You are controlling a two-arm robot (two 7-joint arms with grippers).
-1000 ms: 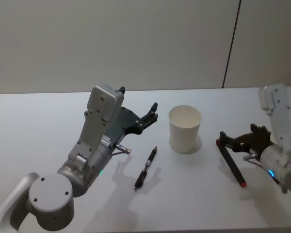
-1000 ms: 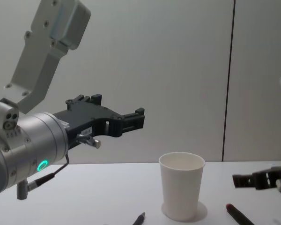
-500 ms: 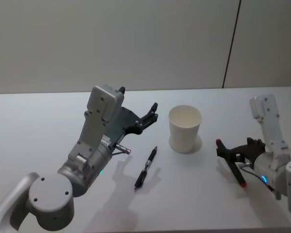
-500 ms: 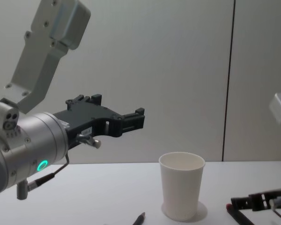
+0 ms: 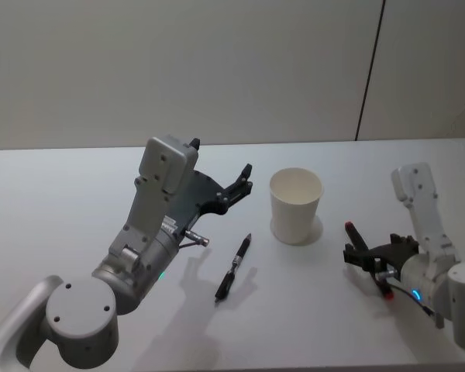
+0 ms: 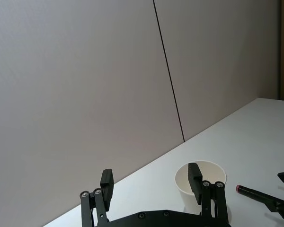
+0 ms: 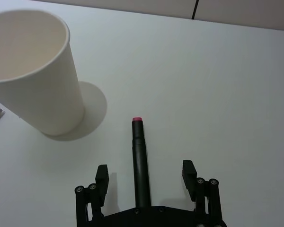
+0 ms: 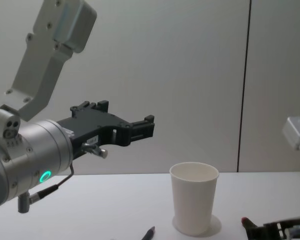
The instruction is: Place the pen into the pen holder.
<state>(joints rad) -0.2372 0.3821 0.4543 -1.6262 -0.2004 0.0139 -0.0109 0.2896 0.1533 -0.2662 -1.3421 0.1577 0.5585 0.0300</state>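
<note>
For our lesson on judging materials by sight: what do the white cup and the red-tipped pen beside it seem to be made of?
The pen holder: looks like paper, matte white, thin rolled rim. The red-tipped pen: probably plastic, smooth dark barrel with dull sheen; metal cannot be ruled out. The open right gripper straddles it; the left gripper hangs open left of the pen holder.

To me, the pen holder (image 5: 296, 205) looks like plain white paper, matt and smooth. The table (image 5: 62, 194) top is white, smooth and nearly matt. The red-tipped pen (image 7: 140, 161) has a matt black barrel, I think plastic. The left gripper (image 6: 151, 179) and the right gripper (image 7: 145, 170) both look like matt black plastic. The left arm (image 5: 132, 263) has a smooth silvery metal body and light grey plastic covers.
</note>
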